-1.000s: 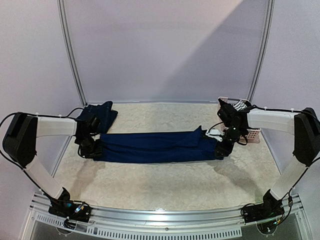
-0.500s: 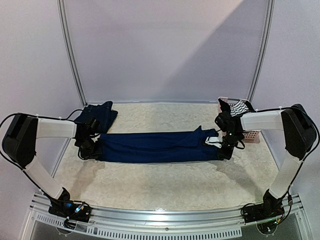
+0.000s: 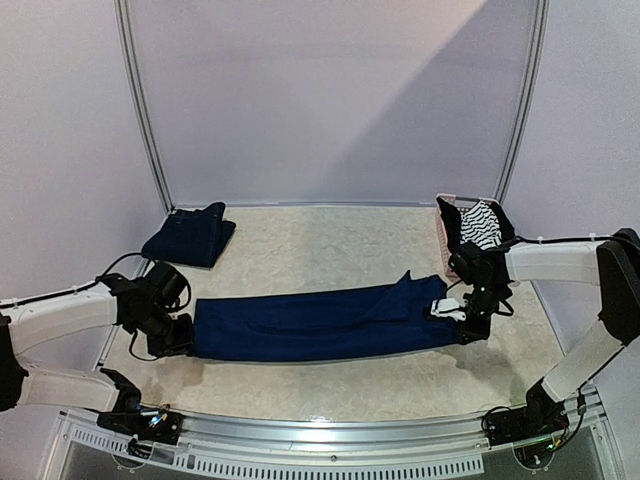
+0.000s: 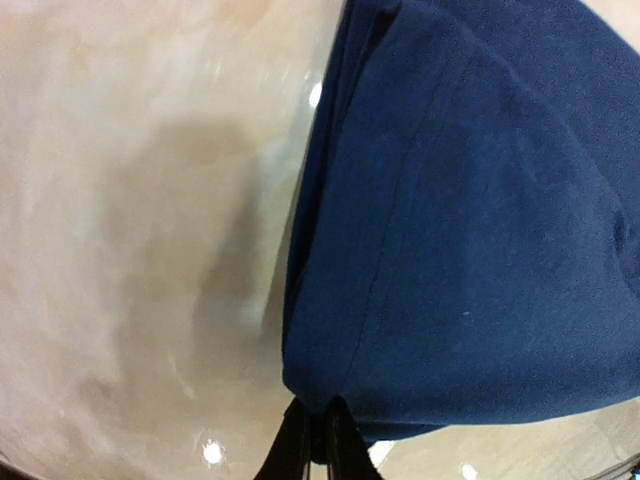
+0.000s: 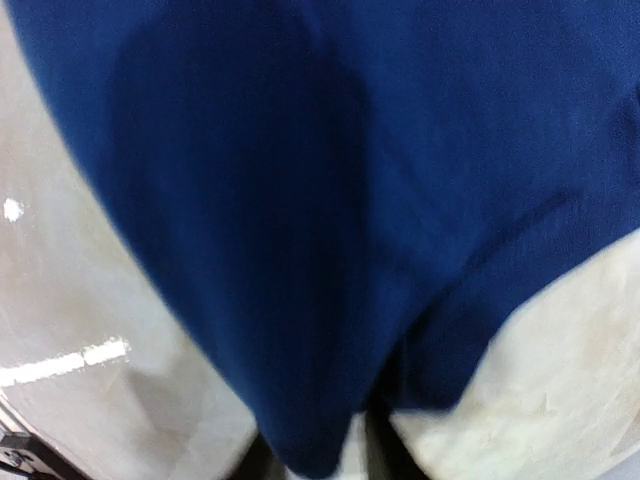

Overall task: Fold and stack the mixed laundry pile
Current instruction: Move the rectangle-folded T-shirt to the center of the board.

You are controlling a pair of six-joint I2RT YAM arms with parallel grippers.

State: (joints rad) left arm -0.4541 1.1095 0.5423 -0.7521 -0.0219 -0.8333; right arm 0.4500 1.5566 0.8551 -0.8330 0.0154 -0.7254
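The left end effector (image 4: 318, 425) pinches the T-shirt (image 3: 320, 322), the right end effector (image 3: 462, 322) holds the other end, so a loose right hold could drop that end and spoil the fold.

Robot lab cell. Plain lilac panels (image 3: 330, 100) in a metal frame (image 3: 142, 110); left arm (image 3: 60, 313) and right arm (image 3: 560, 262) bolted (cables loose) to the pale counter (image 3: 330, 375).

We've got open table (image 3: 330, 245) on the far side of the stretched shirt (image 3: 320, 322), and a narrower strip near it. Blockers: folded denim (image 3: 190, 235) far left, basket (image 3: 445, 232) far right, left gripper (image 3: 183, 335) and right gripper (image 3: 463, 325) at the shirt's ends.
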